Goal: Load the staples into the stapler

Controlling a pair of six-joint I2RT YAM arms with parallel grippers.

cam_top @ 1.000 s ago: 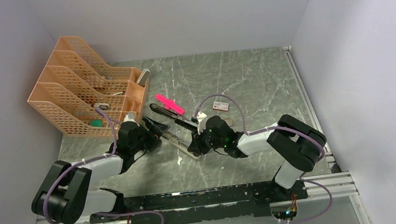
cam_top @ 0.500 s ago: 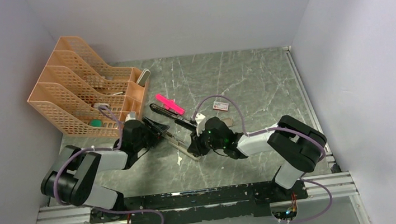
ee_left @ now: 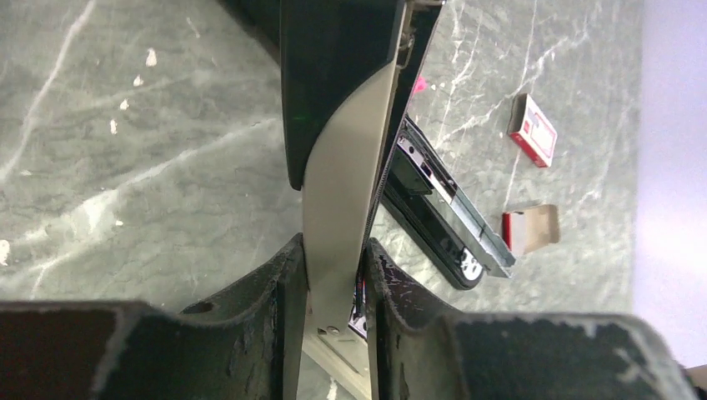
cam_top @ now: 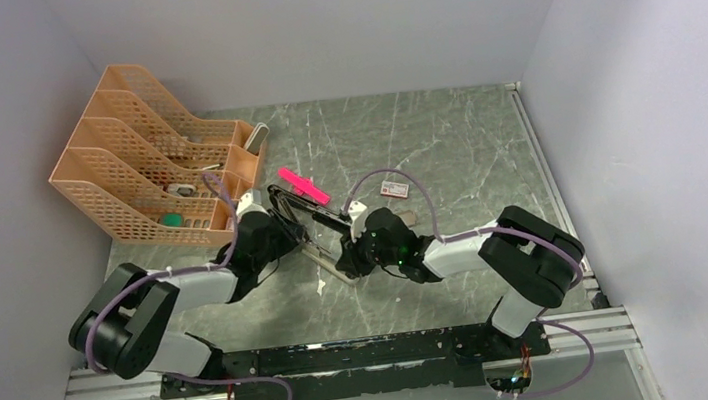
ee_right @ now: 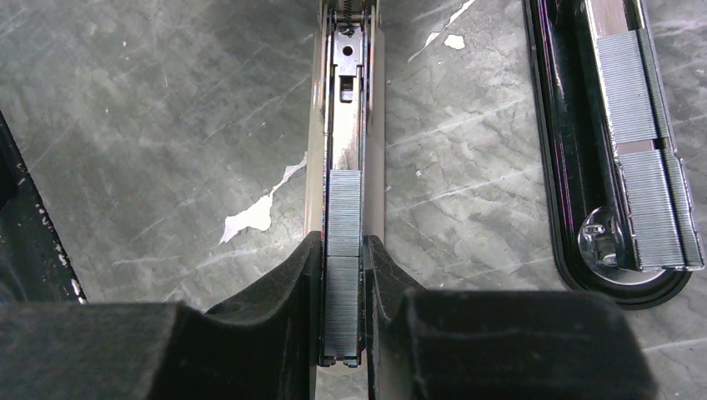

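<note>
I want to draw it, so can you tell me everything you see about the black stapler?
The stapler is black, long and narrow, and swung open over the grey table. The left hand pinches its black top, which is lined with pale metal. The right hand pinches its shiny metal rail, which lies flat. A grey strip of staples sits in that rail.

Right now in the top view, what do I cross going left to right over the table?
Orange file rack → left tool → pink plastic piece → right tool → red-and-white box. I skipped the stapler because it spans both tools.
</note>
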